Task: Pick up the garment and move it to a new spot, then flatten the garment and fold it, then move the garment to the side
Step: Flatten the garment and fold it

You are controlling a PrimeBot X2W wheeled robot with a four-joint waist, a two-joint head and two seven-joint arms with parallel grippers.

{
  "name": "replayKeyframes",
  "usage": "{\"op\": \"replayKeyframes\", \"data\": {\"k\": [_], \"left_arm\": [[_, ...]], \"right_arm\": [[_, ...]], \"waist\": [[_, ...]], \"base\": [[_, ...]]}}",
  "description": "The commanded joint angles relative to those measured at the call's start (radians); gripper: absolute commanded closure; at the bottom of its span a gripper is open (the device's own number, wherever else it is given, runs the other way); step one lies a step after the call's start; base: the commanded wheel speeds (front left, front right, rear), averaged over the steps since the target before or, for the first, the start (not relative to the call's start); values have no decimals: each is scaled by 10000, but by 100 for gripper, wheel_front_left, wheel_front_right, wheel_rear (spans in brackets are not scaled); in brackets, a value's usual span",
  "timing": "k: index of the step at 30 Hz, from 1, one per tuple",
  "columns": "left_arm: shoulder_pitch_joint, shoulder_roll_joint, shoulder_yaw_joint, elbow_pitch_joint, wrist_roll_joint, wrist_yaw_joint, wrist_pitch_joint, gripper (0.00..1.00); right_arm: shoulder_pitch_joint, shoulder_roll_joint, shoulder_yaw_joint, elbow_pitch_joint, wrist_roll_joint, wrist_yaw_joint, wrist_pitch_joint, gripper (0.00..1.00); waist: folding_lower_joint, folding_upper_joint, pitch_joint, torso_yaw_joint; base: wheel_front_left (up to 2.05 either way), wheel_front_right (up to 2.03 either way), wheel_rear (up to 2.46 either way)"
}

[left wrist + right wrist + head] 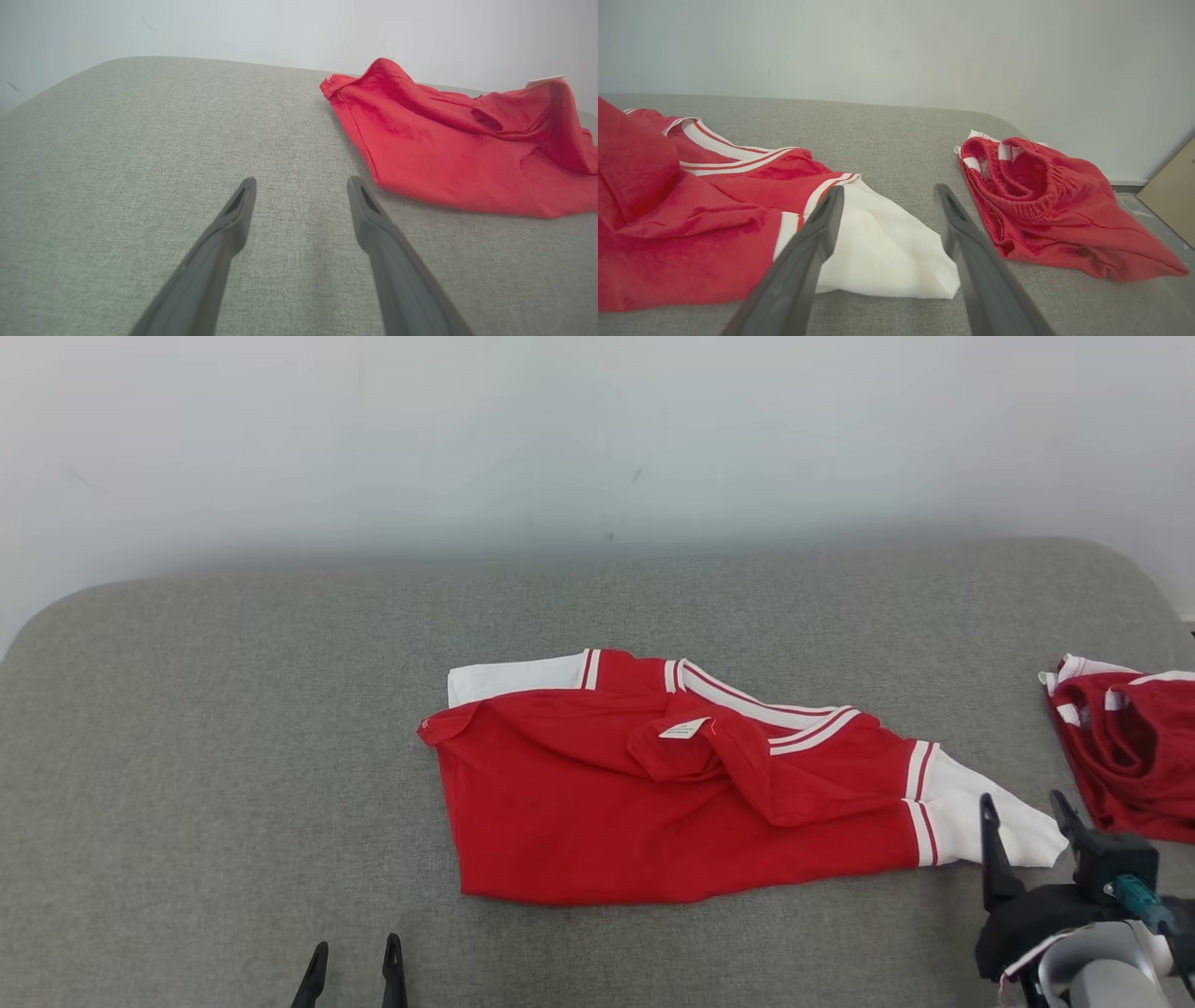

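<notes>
Fingers (229, 233) of the left gripper (356, 945) stand wide apart over the bare grey cushion (187, 756), with nothing between them. They sit short of the shirt's near left corner, not touching it.

Next across, the red shirt (653, 812) lies in the middle of the cushion. It is rumpled rather than flat: a flap of red cloth is thrown over the chest, a small white label (684, 728) faces up, and the striped collar is skewed. One white sleeve (513, 677) shows at its upper left, and the other sleeve (971, 807) trails out at the right.

At that right sleeve the right gripper (1021, 798) hangs with its fingers (817, 233) spread as wide. They grip nothing, and the white cloth lies loose on the cushion just beyond the tips. Well to the right, apart from the shirt, a pair of red shorts (1134, 756) is bunched at the cushion's edge.

The shirt looks to be at the flattening stage. To do it well, I would have each gripper pinch a single layer at opposite ends, the left at the red corner and the right at the sleeve cuff. Both would draw outward evenly, lifting only a little so the flap falls open, and the right arm should stay clear of the shorts.

By count: two grippers, four fingers, one shirt with two white sleeves, one label, one pair of shorts, one cushion.
</notes>
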Motion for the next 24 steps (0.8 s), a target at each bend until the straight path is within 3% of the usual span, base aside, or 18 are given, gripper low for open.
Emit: {"op": "replayKeyframes", "data": {"k": [1,5,12,18,24], "left_arm": [[145,-5,20,22,64,-48,-31,0],[40,-5,-39,60,56,-57,-31,0],[-95,-5,-209,54,-73,20,-31,0],[-144,-5,-323,83,-152,80,-31,0],[-122,-5,-360,70,-246,153,-31,0]], "right_arm": [[-52,83,85,-83,-81,-26,-40,0],[-452,209,871,-437,132,-26,-42,0],[-1372,266,3444,-684,847,-26,-39,0],[-2206,89,5049,249,1195,-26,-40,0],[-2896,71,5664,1323,1276,-26,-40,0]], "waist": [[1,0,18,26],[1,0,105,165],[1,0,327,562],[1,0,423,994],[1,0,497,1256]], "base": [[0,0,0],[0,0,0],[0,0,0],[0,0,0],[0,0,0]]}}
